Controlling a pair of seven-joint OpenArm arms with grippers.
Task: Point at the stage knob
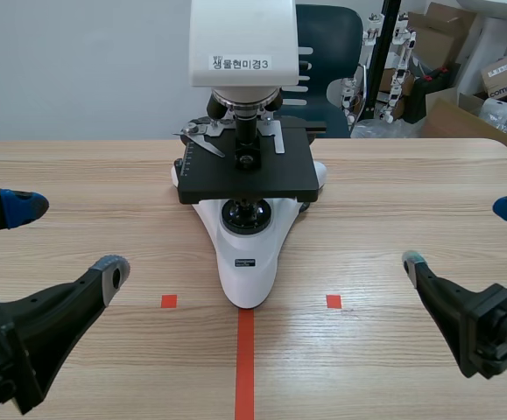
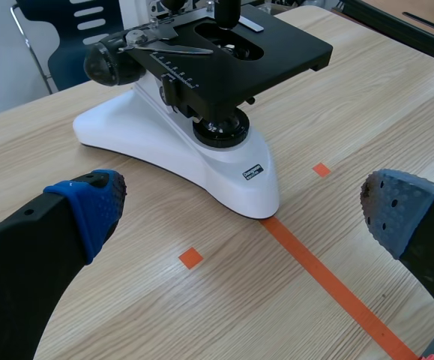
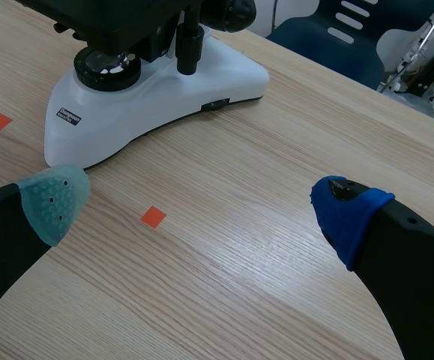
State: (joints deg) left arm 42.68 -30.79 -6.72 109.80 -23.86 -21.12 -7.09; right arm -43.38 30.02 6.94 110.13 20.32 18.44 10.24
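A white microscope (image 1: 249,259) with a black stage (image 1: 275,175) stands at the table's middle. Its stage knob (image 3: 189,46), a slim black cylinder, hangs under the stage on the side facing my right arm; in the scene view only a dark bit of this knob (image 1: 303,206) shows. My left gripper (image 1: 69,238) hovers open, low at the left, well short of the microscope. In its wrist view the left gripper (image 2: 243,206) frames the white base (image 2: 164,146). My right gripper (image 1: 461,234) is open too, far to the right, and the right gripper (image 3: 199,204) holds nothing.
A large black focus knob (image 2: 108,64) sits on the microscope's left side. A dark chair (image 1: 327,44) and cardboard boxes (image 1: 463,52) stand beyond the table's far edge. Bare wood lies on both sides of the microscope.
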